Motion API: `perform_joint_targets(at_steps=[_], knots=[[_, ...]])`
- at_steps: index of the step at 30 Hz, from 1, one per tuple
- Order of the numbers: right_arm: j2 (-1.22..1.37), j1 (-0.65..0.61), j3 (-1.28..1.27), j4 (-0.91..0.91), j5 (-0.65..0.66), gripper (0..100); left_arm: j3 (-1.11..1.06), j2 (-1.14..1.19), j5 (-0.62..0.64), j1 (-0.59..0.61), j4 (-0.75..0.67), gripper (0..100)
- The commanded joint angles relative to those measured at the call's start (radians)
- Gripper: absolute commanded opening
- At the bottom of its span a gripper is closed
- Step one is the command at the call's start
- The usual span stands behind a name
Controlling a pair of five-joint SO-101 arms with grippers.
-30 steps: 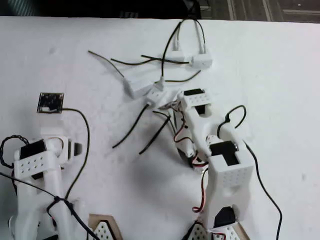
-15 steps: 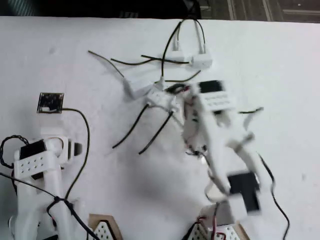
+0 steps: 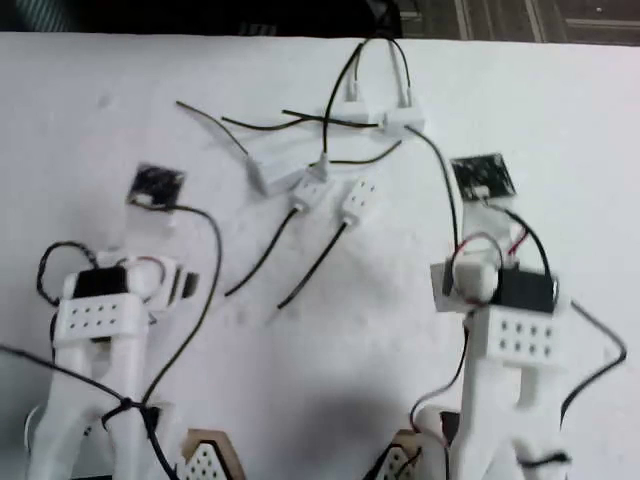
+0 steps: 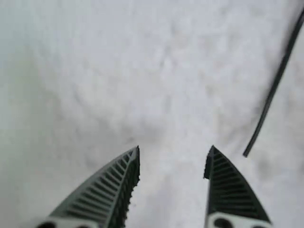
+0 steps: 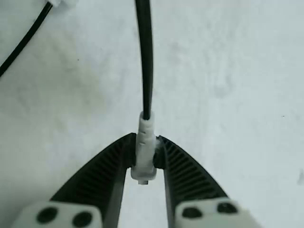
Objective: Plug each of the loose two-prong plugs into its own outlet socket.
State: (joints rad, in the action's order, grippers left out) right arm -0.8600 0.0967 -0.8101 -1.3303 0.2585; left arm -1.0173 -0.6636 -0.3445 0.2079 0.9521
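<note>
Your right end effector (image 5: 146, 139) is closed on a white plug (image 5: 145, 154), which is clamped between both fingers. The plug's black cord (image 5: 144, 57) runs straight away from the jaws over the white surface (image 5: 237, 71). In the high view that cord leads from the right arm, on the right side of the surface, up to a white block (image 3: 400, 123) at the far centre. Your left end effector (image 4: 174, 150) is open, its fingers spread above the surface, and the free end of a thin black lead (image 4: 273, 90) lies near it. Two small connector pieces (image 3: 308, 190) (image 3: 358, 198) lie side by side near the centre, apart from each other, each trailing a dark lead toward the arms. A larger white housing (image 3: 272, 172) sits just beside the one nearer the left arm.
</note>
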Motion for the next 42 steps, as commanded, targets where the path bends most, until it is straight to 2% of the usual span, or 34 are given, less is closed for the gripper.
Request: perform_joint_targets(at_steps=[1,4,8,18,27,32,37,42], knots=[[-0.157,0.004,-0.146,0.128,-0.08,1.7,0.178,-0.022,0.003,-0.16,0.112,20],[-0.254,0.001,-0.256,0.196,-0.143,1.7,0.261,-0.022,0.003,-0.274,0.198,20],[-0.332,0.004,-0.338,0.231,-0.167,1.7,0.339,0.038,0.009,-0.398,0.238,20],[-0.346,0.008,-0.379,0.232,-0.169,1.7,0.709,0.684,0.006,-0.556,0.238,20],[-0.346,0.008,-0.379,0.232,-0.169,1.7,1.071,1.104,0.012,-0.622,0.255,24],[-0.346,0.008,-0.381,0.231,-0.169,1.7,1.243,1.257,0.011,-0.631,0.388,18],[-0.346,0.021,-0.381,0.231,-0.169,1.7,1.321,1.343,0.002,-0.684,0.528,2],[-0.346,0.048,-0.381,0.231,-0.169,1.7,1.318,1.303,0.005,-0.707,0.66,2]])
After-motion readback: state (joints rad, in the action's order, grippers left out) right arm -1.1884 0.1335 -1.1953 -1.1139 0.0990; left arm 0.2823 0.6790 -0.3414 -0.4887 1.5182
